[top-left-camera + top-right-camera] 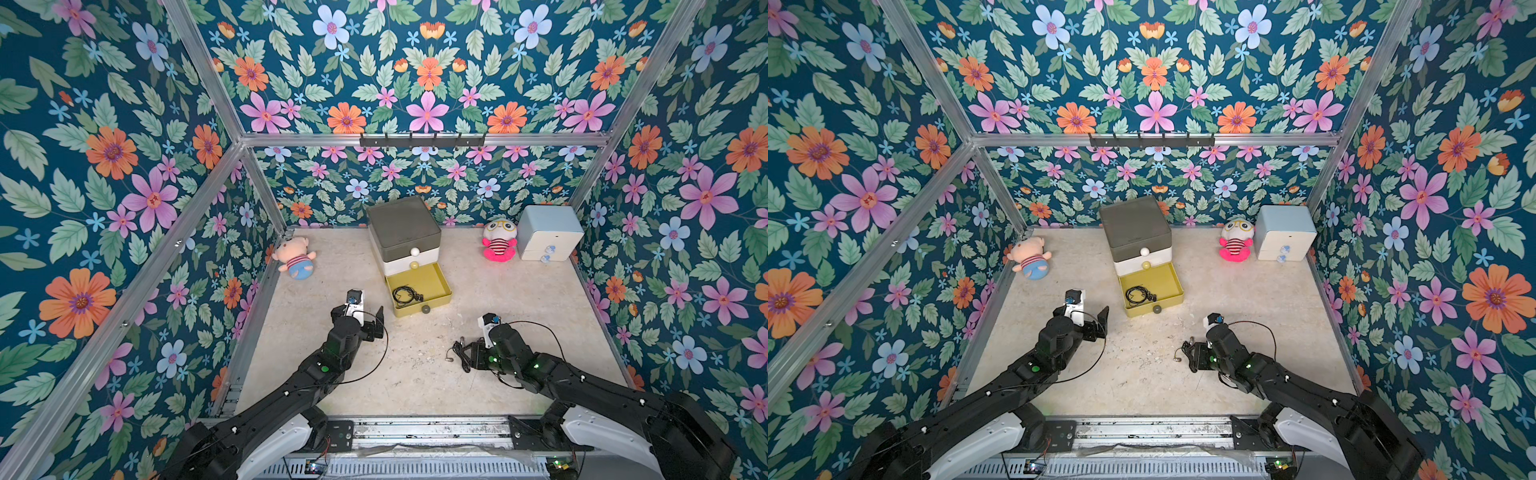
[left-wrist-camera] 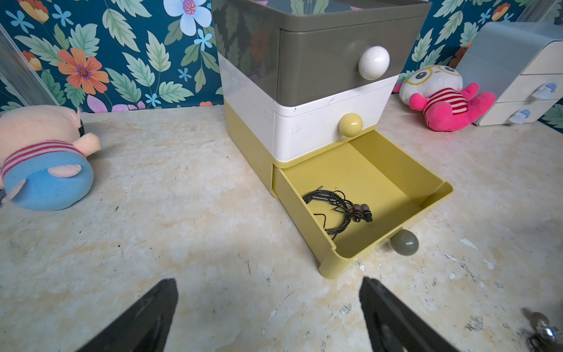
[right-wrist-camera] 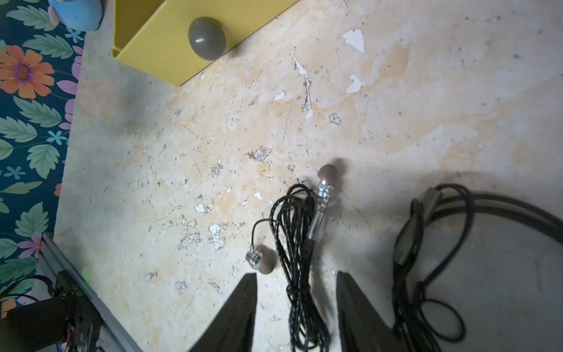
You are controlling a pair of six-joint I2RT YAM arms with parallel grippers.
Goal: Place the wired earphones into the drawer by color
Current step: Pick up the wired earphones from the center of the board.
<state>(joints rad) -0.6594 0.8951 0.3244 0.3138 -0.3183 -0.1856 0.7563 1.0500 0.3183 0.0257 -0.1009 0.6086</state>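
Right gripper (image 3: pixel 297 274) jaws parted astride black wired earphones (image 3: pixel 292 225), in front of the drawer (image 1: pixel 403 230), left gripper (image 2: pixel 267 279) wide open near it

Top views: bright light from above, soft shadows. Wrist cams: edges bend; left gripper (image 2: pixel 268 314) fingers (image 2: pixel 146 317) blurred; dark shadow on table (image 3: pixel 502 274) by right gripper (image 3: pixel 297 307); wallpaper (image 2: pixel 128 67) reflects in drawer (image 2: pixel 320 67) grey tier.

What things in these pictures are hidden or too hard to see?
- Grey drawer and white drawer: shut in every view, so their insides are hidden.
- Right gripper: in both top views its fingertips are lost under its own dark wrist.
- Loose black earphones: the right wrist view's edge cuts off the cord.
- Earbud: blurred at the left wrist view's corner.
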